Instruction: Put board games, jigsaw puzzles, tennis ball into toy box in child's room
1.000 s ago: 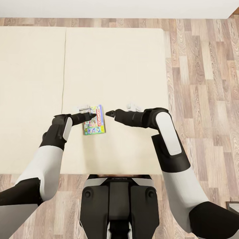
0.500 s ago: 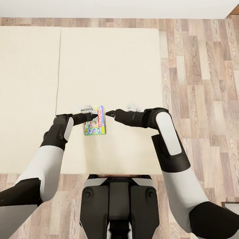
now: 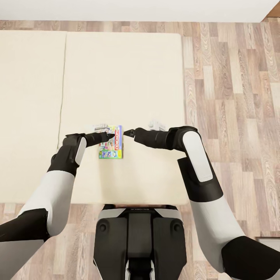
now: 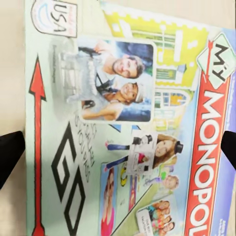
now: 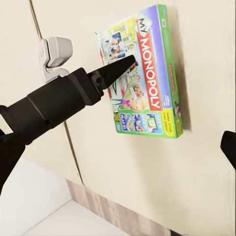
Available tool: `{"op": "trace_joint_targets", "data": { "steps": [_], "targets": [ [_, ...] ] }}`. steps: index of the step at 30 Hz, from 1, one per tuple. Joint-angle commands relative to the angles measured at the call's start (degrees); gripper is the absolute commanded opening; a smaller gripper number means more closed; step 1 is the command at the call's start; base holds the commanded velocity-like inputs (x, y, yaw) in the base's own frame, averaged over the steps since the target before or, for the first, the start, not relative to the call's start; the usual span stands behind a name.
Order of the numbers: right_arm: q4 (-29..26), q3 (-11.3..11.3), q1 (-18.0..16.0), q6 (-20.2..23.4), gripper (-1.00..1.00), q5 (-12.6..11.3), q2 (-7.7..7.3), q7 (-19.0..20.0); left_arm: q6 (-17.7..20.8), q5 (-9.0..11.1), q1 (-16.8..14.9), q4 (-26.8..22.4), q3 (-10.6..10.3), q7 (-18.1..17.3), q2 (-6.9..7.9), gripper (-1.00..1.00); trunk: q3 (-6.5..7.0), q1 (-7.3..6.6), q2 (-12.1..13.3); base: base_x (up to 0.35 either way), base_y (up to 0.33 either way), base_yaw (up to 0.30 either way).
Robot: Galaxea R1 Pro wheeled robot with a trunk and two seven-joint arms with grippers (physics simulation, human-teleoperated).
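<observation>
- The board game (image 3: pixel 110 142) is held by the left gripper above the beige mattress of the bed (image 3: pixel 128 77), near the edge closest to the robot, well to the right of the seam between the two mattress sections.
- The left gripper (image 3: pixel 110 136) hangs directly over the box, the forearm reaching in level from the left side. In the left wrist view its two dark fingertips (image 4: pixel 11 152) sit far apart at either edge of the picture with the box lid between them, so the claw is spread wide and holds the box.
- The right gripper (image 3: pixel 127 133) points at the box from the other side, tip just beside the box's red-banded edge; whether it is spread or closed, I cannot tell.
- The lid reads "MY MONOPOLY" in white on a red band, with "GO", a red arrow and a "made in USA" badge, plus photographs of people.
- The right wrist view shows the left arm's dark finger crossing over the box's top.
- Wood-plank floor (image 3: pixel 233 97) runs along the bed's right side.
</observation>
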Motion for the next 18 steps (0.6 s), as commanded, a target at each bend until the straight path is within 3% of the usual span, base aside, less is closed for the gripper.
{"op": "trace_joint_targets", "data": {
  "steps": [1,18],
  "targets": [
    [-0.03,0.00,-0.06,0.13,1.00,-0.50,0.01,-0.60,0.40,-0.06,-0.03,-0.07,0.31,-0.32,-0.07,1.00,-0.06,0.03,-0.09,-0.027,-0.192,0.000],
    [-0.11,0.00,-0.07,0.18,1.00,-0.50,0.01,-0.60,0.41,-0.06,-0.03,-0.07,0.31,-0.36,-0.11,1.00,-0.06,0.03,-0.09,-0.004,-0.059,0.000]
  ]
}}
